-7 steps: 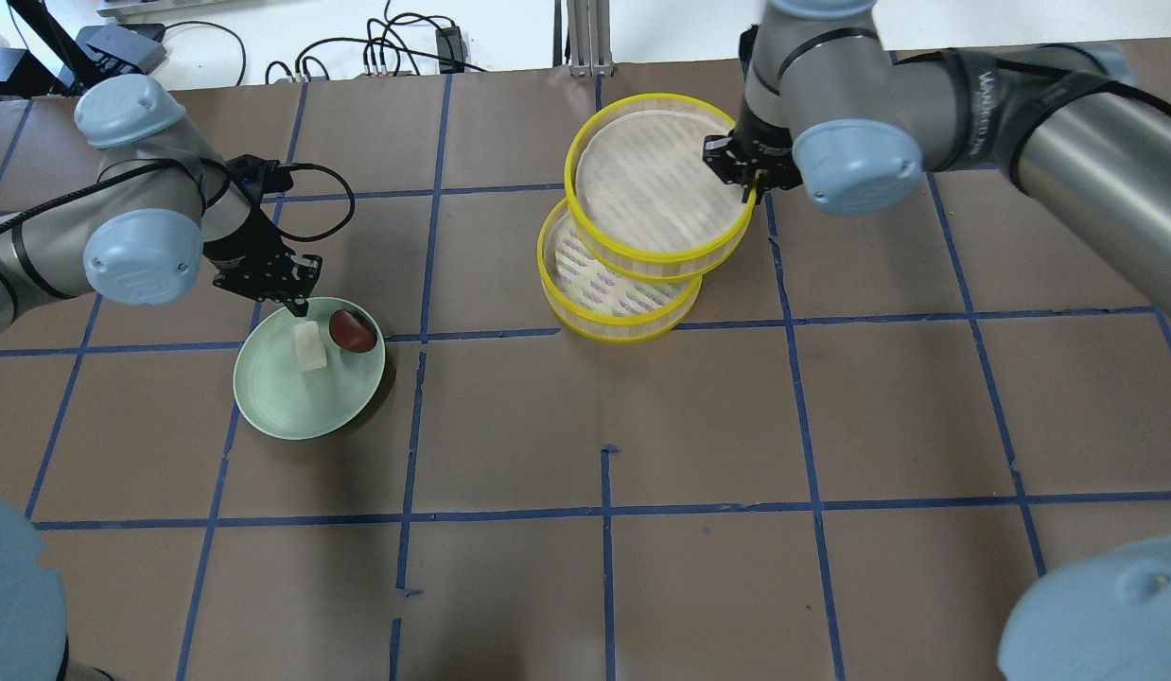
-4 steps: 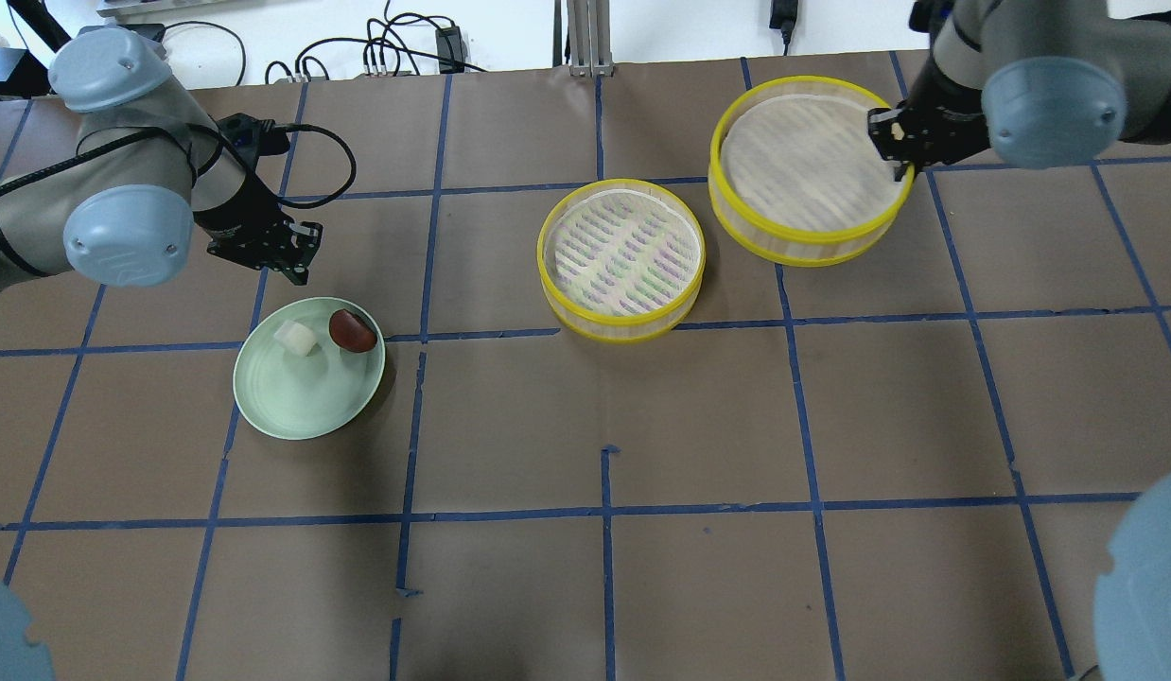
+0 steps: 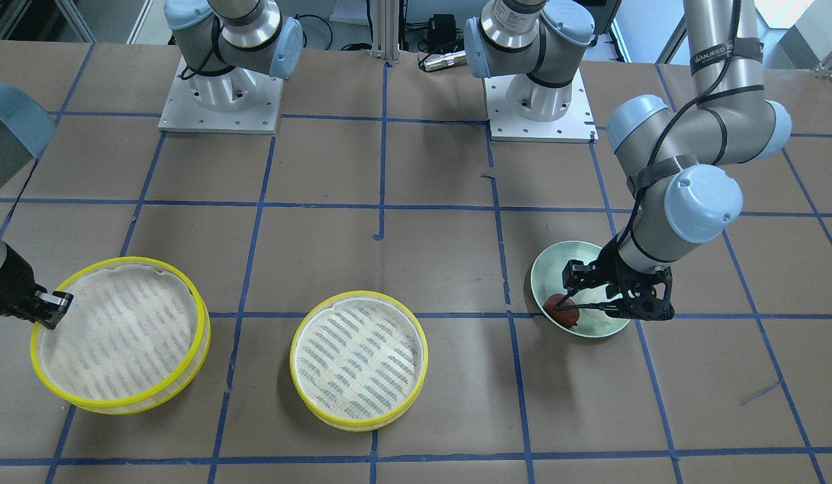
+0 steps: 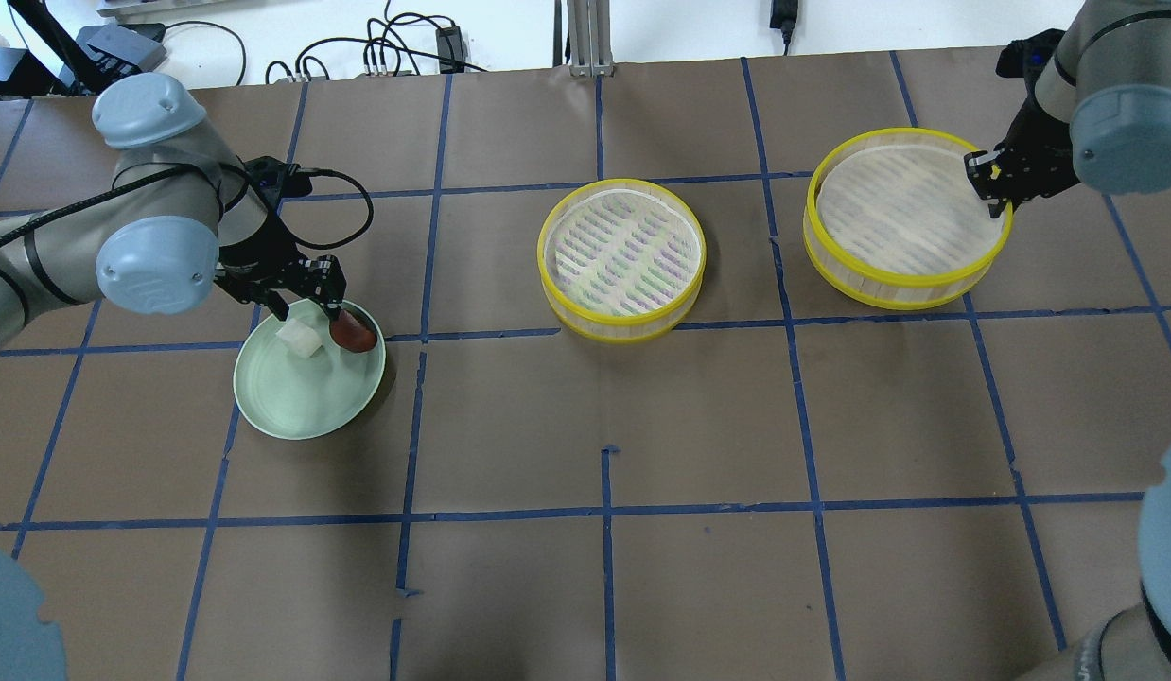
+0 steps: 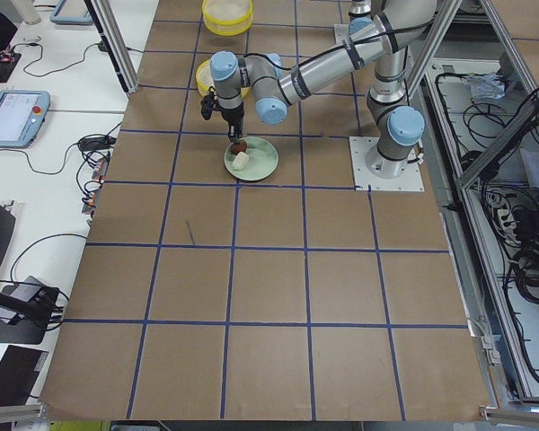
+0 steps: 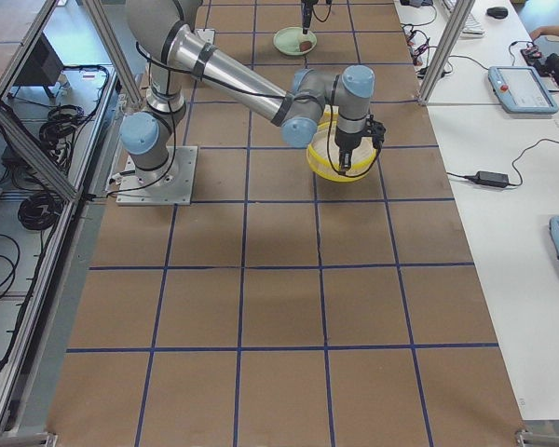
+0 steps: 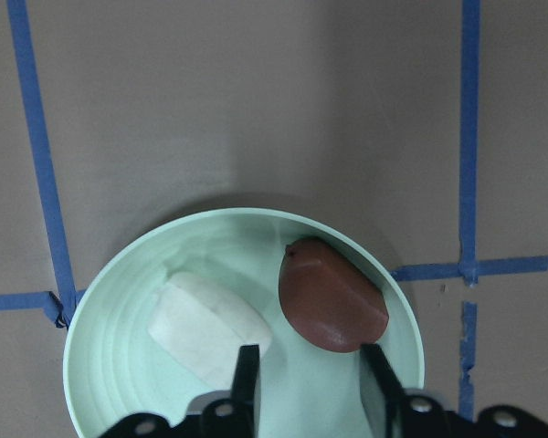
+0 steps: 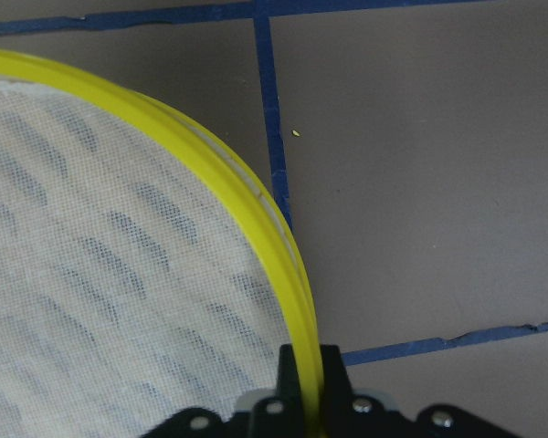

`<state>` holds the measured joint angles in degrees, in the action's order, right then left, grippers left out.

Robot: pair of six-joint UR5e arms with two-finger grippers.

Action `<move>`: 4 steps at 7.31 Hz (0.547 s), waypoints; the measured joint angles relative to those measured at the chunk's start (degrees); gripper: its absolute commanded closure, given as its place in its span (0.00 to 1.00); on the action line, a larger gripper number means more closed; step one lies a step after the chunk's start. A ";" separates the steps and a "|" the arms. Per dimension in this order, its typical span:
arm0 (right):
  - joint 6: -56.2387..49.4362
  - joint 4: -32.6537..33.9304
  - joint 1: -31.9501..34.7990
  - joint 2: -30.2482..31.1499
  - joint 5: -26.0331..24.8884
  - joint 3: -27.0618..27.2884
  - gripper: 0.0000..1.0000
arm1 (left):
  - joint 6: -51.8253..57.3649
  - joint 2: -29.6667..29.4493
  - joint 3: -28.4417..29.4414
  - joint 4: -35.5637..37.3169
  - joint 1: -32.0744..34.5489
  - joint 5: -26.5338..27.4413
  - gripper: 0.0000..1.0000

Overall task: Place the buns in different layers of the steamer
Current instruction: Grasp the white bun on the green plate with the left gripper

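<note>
Two yellow-rimmed steamer trays stand apart. One is mid-table [image 4: 621,260] [image 3: 359,359]. My right gripper [image 4: 994,197] [image 8: 301,365] is shut on the rim of the other tray [image 4: 907,219] [image 3: 120,333], at the far right, well above the table. The white bun [image 4: 297,339] [image 7: 210,328] and the reddish-brown bun [image 4: 354,331] [image 7: 333,297] lie side by side on the pale green plate [image 4: 292,397] [image 7: 119,310]. My left gripper [image 4: 311,310] [image 7: 306,351] is open well above the plate. Its jaws hold nothing.
Blue tape lines grid the brown table [image 4: 604,530]. Cables [image 4: 377,57] lie beyond the far edge. Both arm bases [image 3: 218,94] stand at the robot's side.
My right gripper lifted the upper tray off the lower one and carried it right. My left gripper rose, then came down over the reddish-brown bun.
</note>
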<state>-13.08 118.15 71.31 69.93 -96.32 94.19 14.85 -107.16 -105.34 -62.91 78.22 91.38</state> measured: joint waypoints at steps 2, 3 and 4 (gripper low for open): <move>-0.16 1.38 -0.09 -0.43 -0.67 0.35 0.92 | 0.20 -0.75 -0.26 0.14 -1.30 1.76 0.11; -0.11 1.66 -0.11 -0.52 -0.63 0.46 0.93 | 0.37 -1.00 -0.38 0.15 -2.26 1.96 0.12; -0.04 1.77 -0.12 -0.55 -0.60 0.51 0.93 | 0.40 -1.43 -0.47 0.18 -2.79 1.95 0.17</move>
<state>-13.12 119.91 71.19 69.38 -96.92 94.70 15.25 -108.59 -105.80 -62.73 75.43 93.34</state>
